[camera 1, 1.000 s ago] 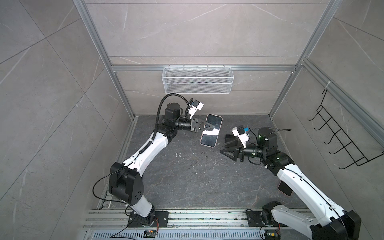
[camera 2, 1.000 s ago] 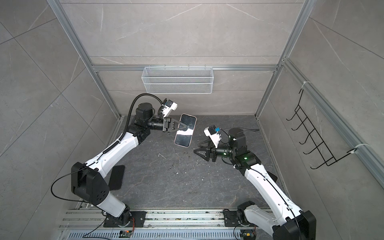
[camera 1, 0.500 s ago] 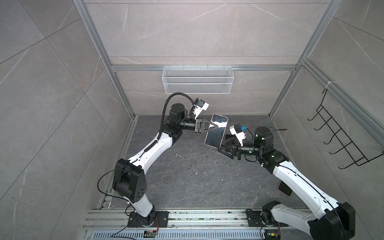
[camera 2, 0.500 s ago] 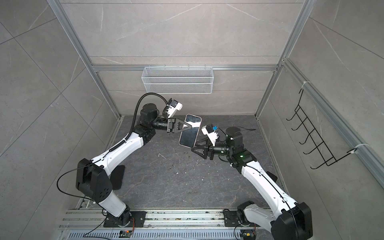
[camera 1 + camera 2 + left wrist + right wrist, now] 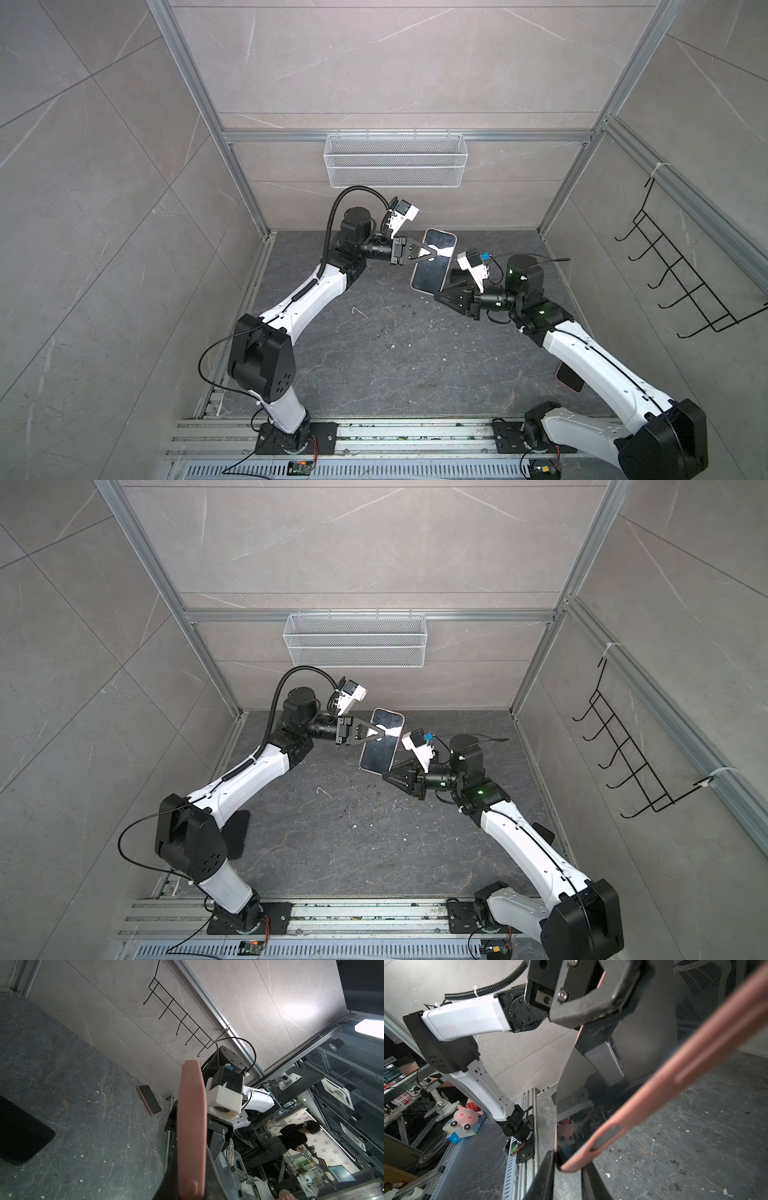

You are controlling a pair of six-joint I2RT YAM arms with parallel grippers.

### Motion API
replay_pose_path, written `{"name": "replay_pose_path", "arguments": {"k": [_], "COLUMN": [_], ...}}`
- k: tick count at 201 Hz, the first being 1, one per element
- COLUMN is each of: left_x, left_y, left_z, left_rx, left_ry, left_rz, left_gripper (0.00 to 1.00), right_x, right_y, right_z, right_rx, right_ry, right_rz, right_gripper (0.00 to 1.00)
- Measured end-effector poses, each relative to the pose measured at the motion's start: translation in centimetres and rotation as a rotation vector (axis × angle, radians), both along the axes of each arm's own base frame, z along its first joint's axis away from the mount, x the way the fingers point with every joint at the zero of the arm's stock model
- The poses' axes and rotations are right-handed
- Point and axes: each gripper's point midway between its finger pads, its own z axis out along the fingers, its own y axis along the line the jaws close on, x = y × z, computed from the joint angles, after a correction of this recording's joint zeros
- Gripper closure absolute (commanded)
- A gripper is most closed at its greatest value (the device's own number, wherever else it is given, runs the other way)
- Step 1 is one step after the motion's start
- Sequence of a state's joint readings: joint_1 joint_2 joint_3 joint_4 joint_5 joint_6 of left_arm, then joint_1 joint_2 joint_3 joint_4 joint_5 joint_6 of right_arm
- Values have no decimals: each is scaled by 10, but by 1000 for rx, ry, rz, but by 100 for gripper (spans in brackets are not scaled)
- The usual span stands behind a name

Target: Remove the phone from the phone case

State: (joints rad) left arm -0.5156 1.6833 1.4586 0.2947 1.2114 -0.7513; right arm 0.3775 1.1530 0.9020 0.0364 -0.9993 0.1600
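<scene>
The phone (image 5: 432, 266) (image 5: 380, 746), dark screen up, sits in its pink phone case (image 5: 192, 1126) (image 5: 654, 1095) and hangs tilted above the floor near the back. My left gripper (image 5: 436, 250) (image 5: 384, 732) (image 5: 192, 1153) is shut across its thickness at the middle of one long edge. From the other side, my right gripper (image 5: 436, 297) (image 5: 384, 776) (image 5: 569, 1164) is closing its fingers on the lower corner. One finger lies on the screen side and the other at the pink back.
Another pink-cased phone (image 5: 569, 376) (image 5: 149, 1099) lies on the floor by the right wall, partly behind my right arm. A black pad (image 5: 237, 835) (image 5: 20, 1132) lies at the left. A wire basket (image 5: 395, 160) hangs on the back wall, a black hook rack (image 5: 685, 270) on the right wall.
The left gripper carried the cased phone right toward the middle. The right gripper came in from the right and narrowed its jaws around the phone's lower corner.
</scene>
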Motion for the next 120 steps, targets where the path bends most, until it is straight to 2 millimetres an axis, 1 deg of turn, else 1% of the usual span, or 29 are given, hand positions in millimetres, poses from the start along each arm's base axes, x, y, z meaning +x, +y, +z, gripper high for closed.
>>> {"name": "replay_pose_path", "arguments": {"k": [22, 48, 83, 120], "left_x": [1, -1, -2, -2], "left_y": [-1, -1, 0, 0], "left_z": [-2, 1, 3, 2], "left_rx": [-1, -12, -20, -22], "left_ry": [1, -22, -36, -40], "left_rz": [-4, -16, -26, -29], "left_gripper": [100, 100, 100, 100], "right_x": [0, -2, -2, -1], "right_y": [0, 2, 3, 5], "right_z": [-2, -2, -3, -4], "right_rx": [-2, 5, 11, 14], "right_ry": [9, 18, 17, 18], "right_rz": [1, 21, 38, 49], "right_gripper": [84, 89, 94, 100]}}
